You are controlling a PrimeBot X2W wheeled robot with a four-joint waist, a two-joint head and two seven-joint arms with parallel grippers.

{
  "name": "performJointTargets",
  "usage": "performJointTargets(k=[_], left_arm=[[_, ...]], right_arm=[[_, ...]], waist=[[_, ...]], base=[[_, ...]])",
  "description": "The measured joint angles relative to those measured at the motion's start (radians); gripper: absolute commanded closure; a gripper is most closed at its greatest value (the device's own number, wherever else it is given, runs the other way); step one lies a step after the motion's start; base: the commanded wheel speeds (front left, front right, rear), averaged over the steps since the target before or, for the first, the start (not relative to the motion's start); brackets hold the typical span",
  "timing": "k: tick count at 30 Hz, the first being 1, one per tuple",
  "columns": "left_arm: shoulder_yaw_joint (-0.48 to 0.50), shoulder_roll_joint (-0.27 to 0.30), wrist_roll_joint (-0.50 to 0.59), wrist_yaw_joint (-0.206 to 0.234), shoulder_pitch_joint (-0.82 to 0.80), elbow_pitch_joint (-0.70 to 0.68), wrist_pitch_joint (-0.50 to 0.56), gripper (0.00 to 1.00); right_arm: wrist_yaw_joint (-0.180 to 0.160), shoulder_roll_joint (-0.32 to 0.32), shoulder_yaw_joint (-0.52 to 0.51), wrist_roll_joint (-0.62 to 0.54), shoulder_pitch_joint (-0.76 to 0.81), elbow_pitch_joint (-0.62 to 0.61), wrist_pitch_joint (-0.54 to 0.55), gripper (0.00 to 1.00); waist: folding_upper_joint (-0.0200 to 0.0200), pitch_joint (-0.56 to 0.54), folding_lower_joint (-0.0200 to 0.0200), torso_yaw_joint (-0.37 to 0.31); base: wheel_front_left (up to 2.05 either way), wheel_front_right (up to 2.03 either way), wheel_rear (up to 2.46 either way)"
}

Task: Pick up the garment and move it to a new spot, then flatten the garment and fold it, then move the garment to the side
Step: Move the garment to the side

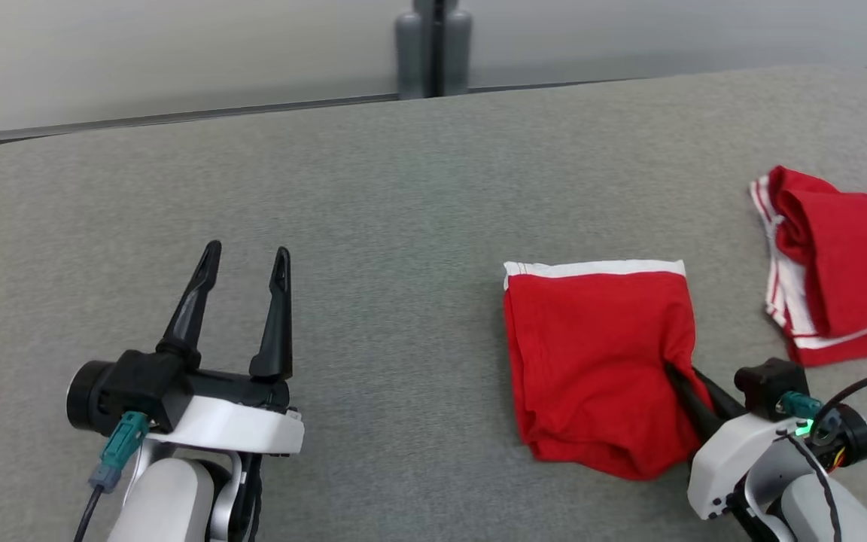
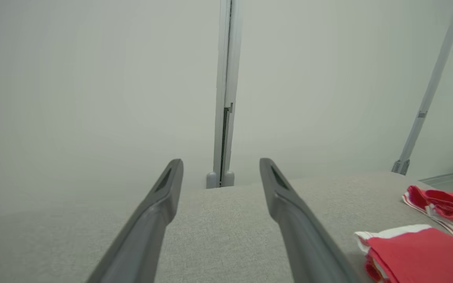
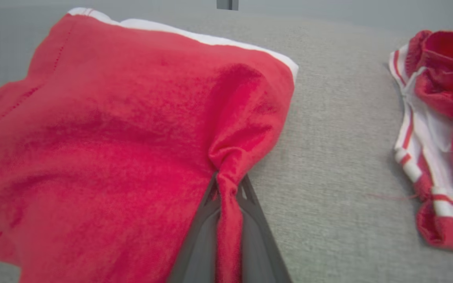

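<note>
A folded red garment (image 1: 591,354) with a white band along its far edge lies on the grey table (image 1: 403,188), right of centre. My right gripper (image 1: 676,374) is shut on the garment's near right edge, and the cloth (image 3: 226,184) bunches up between its two fingers. Far off at the lower left, my left gripper (image 1: 245,263) stands open above the table, with nothing between its fingers (image 2: 159,196). In the left wrist view the folded garment (image 2: 419,251) shows at the lower right.
A second red and white garment (image 1: 832,263) lies crumpled at the table's right edge, close to my right arm. A grey post (image 1: 433,45) stands behind the table's far edge against a pale wall. Bare table stretches across the left and middle.
</note>
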Motion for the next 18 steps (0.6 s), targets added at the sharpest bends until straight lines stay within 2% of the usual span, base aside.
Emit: performJointTargets(k=[4, 9, 14, 18], left_arm=[[-0.009, 0.009, 0.011, 0.000, -0.035, -0.015, 0.013, 0.00], [-0.010, 0.034, 0.021, -0.003, -0.070, -0.043, 0.035, 0.00], [-0.015, 0.066, 0.039, -0.013, -0.112, -0.080, 0.066, 0.00], [-0.026, 0.081, 0.052, -0.017, -0.145, -0.110, 0.093, 0.00]], right_arm=[[0.000, -0.036, -0.005, 0.006, -0.037, -0.012, 0.001, 1.00], [0.000, -0.100, 0.021, 0.005, -0.136, -0.034, 0.000, 1.00], [0.000, -0.200, 0.041, 0.012, -0.288, -0.041, -0.026, 1.00], [0.000, -0.277, 0.016, 0.033, -0.365, -0.034, -0.029, 1.00]], waist=[[0.0000, 0.025, 0.0000, -0.083], [0.0000, 0.092, 0.0000, -0.151], [0.0000, 0.169, 0.0000, -0.206], [0.0000, 0.236, 0.0000, -0.235]], base=[[0.00, 0.00, 0.00], [0.00, 0.00, 0.00], [0.00, 0.00, 0.00], [0.00, 0.00, 0.00]])
